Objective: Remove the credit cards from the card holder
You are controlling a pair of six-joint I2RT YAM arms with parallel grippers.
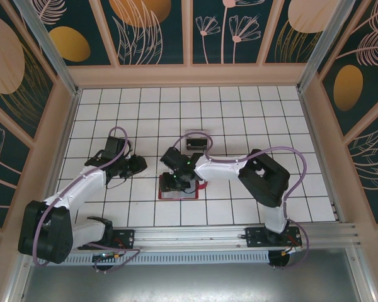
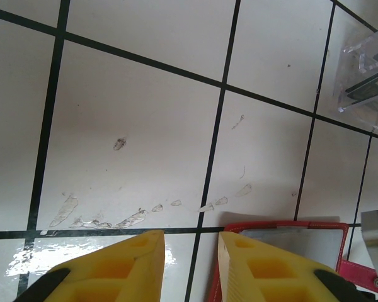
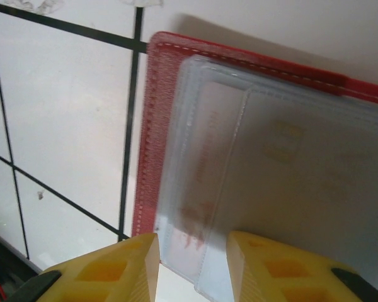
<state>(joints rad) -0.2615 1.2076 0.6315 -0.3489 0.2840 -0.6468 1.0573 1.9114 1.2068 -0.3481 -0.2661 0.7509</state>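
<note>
The red card holder (image 1: pixel 179 196) lies open on the tiled table, greyish frosted pockets facing up (image 3: pixel 264 157). A pale credit card with a faint chip mark (image 3: pixel 290 138) shows through a pocket. My right gripper (image 3: pixel 192 238) hangs close over the holder's near pocket edge; its yellow fingers are apart and clamp nothing. From above, the right gripper (image 1: pixel 174 180) covers most of the holder. My left gripper (image 2: pixel 190 236) sits just left of the holder's red corner (image 2: pixel 283 225), open over bare tile, and in the top view the left gripper (image 1: pixel 137 165) is apart from the holder.
A clear plastic tray (image 1: pixel 196 143) stands just behind the holder with a dark card in it; the tray (image 2: pixel 365 69) also appears at the upper right of the left wrist view. Smudges mark the tile (image 2: pixel 132 217) ahead of the left fingers. Walls enclose the table.
</note>
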